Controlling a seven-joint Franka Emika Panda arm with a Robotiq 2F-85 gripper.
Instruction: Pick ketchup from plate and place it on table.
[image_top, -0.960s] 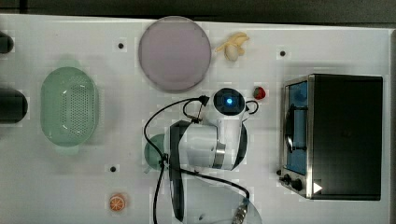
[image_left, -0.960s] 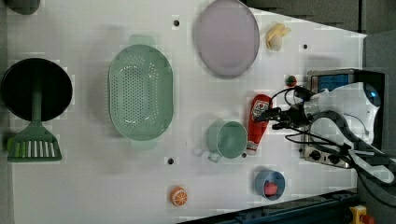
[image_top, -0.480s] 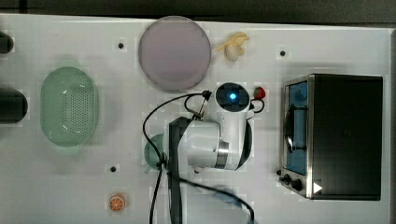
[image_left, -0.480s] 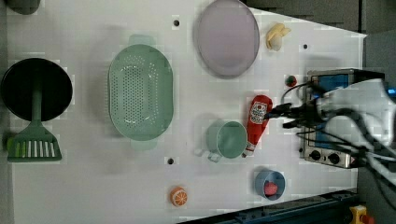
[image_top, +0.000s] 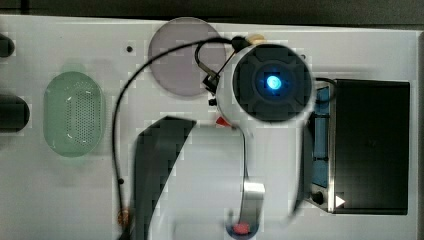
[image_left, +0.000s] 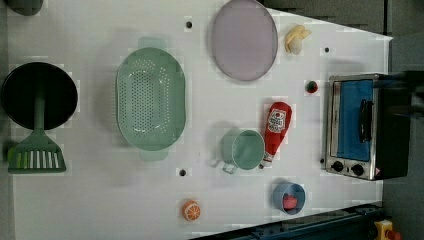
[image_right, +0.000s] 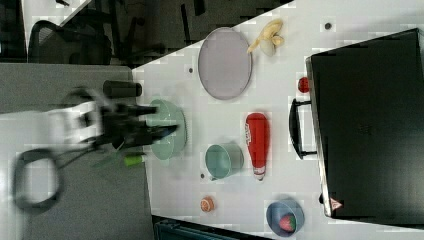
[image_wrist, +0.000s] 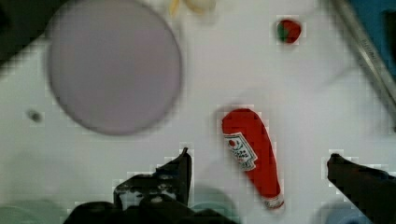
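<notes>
Up went the arm since before, away from the ketchup bottle (image_wrist: 252, 154). End effector (image_wrist: 259, 163) hangs high with its 2 fingers (image_wrist: 180, 170) wide apart, holding nothing. Below it, between them, the bottle lies flat on the white tabletop (image_left: 100, 200), off the mauve plate (image_wrist: 114, 65).

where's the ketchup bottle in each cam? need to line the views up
Top view: red sliver of the ketchup bottle beside the arm.
Left view: ketchup bottle lying on the table, right of the green cup.
Right view, right of the cup.
Wrist view, ahead of the open jaws.
Shared landmark: mauve plate.
</notes>
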